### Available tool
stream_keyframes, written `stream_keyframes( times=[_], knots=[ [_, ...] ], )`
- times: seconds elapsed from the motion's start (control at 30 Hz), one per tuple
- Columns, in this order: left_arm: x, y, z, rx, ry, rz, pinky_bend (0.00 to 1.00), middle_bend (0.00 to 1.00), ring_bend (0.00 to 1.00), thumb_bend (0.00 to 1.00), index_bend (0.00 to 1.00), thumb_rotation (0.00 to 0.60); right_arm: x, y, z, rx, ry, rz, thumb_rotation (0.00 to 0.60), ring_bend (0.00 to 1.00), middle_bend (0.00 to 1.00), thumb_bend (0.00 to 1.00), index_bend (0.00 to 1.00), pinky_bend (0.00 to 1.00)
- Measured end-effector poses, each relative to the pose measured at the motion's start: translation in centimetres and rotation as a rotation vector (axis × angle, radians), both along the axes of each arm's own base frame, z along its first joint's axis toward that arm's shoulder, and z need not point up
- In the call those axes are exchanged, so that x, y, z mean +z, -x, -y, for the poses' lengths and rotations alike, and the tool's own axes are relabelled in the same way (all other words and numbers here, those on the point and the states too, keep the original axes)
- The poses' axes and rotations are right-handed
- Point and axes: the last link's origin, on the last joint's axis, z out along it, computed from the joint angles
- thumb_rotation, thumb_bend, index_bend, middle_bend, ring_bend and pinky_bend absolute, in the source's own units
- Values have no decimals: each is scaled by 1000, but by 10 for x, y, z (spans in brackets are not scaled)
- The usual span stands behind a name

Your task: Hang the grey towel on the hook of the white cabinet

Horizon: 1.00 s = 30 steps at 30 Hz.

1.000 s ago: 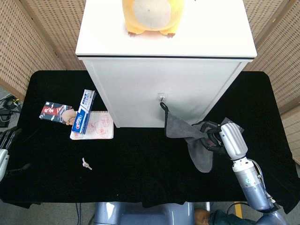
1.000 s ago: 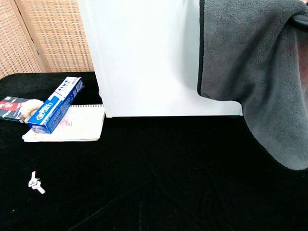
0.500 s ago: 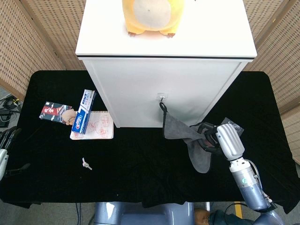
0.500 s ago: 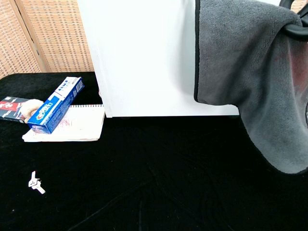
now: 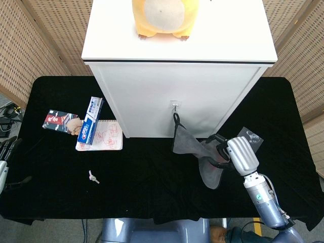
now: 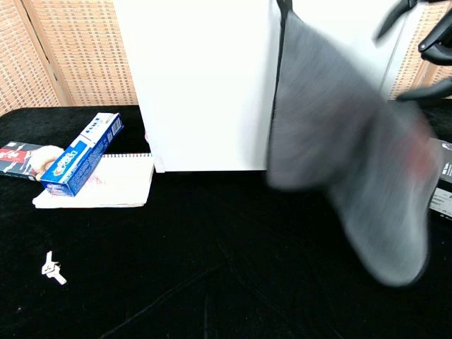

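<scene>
The grey towel (image 5: 188, 144) hangs by its black loop from the small hook (image 5: 174, 105) on the front of the white cabinet (image 5: 152, 96). Its lower end trails to the right toward my right hand (image 5: 227, 151). In the chest view the towel (image 6: 339, 148) is blurred with motion, and the right hand's fingers (image 6: 432, 46) are spread apart just above its upper right edge, with white cabinet showing between them. My left hand (image 5: 6, 152) lies at the table's far left edge, fingers apart, holding nothing.
A yellow plush toy (image 5: 162, 17) sits on the cabinet top. Left of the cabinet lie a blue toothpaste box (image 5: 90, 120), a notebook (image 5: 104, 136) and a snack pack (image 5: 61, 121). A small key (image 5: 93, 176) is nearer the front. A dark packet (image 5: 250, 135) lies behind the right hand.
The right hand moved left toward the cabinet and its fingers came off the towel's fold and spread. The towel slackened and swung left, hanging from the hook. The left hand stayed put.
</scene>
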Motion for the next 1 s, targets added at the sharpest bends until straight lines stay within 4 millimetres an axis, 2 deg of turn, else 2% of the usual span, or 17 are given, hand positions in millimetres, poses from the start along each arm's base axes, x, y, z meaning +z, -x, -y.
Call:
stream_keyframes(
  times=[0.13, 0.4, 0.63, 0.67, 0.73, 0.8, 0.83, 0.87, 0.9, 0.93, 1.0],
  knots=[
    [0, 0, 0, -1, 0, 0, 0, 0, 0, 0, 0, 600, 2, -1, -3, 26, 15, -8, 600, 982, 1000, 0, 127, 1000],
    [1, -1, 1, -3, -2, 3, 0, 0, 0, 0, 0, 600, 8, 1, -7, 44, 38, -18, 600, 982, 1000, 0, 125, 1000],
    [3, -1, 2, -5, -8, 10, 0, 0, 0, 0, 0, 600, 22, 14, -17, 87, 95, -52, 600, 944, 999, 0, 126, 998],
    [3, -1, 2, -6, -9, 12, 0, 0, 0, 0, 0, 600, 24, 17, -18, 93, 108, -62, 600, 927, 992, 0, 130, 988],
    [4, -1, 3, -9, -11, 14, 0, 0, 0, 0, 0, 600, 29, 27, -20, 110, 148, -95, 600, 864, 951, 0, 162, 890],
    [5, -2, 4, -13, -12, 16, 0, 0, 0, 0, 0, 600, 34, 39, -23, 125, 192, -136, 600, 719, 817, 0, 181, 637],
    [5, -2, 5, -14, -13, 16, 0, 0, 0, 0, 0, 600, 38, 49, -25, 128, 223, -169, 600, 549, 664, 0, 153, 430],
    [6, -3, 6, -18, -15, 17, 0, 0, 0, 0, 0, 600, 41, 58, -27, 125, 246, -198, 600, 413, 540, 0, 123, 294],
    [6, -3, 6, -21, -16, 18, 0, 0, 0, 0, 0, 600, 43, 68, -30, 116, 267, -230, 600, 214, 344, 0, 71, 128],
    [6, -4, 7, -24, -17, 18, 0, 0, 0, 0, 0, 600, 47, 82, -36, 95, 288, -277, 600, 76, 178, 0, 30, 38],
    [7, -5, 9, -30, -19, 17, 0, 0, 0, 0, 0, 600, 51, 104, -46, 42, 303, -355, 600, 0, 28, 0, 1, 0]
  ],
)
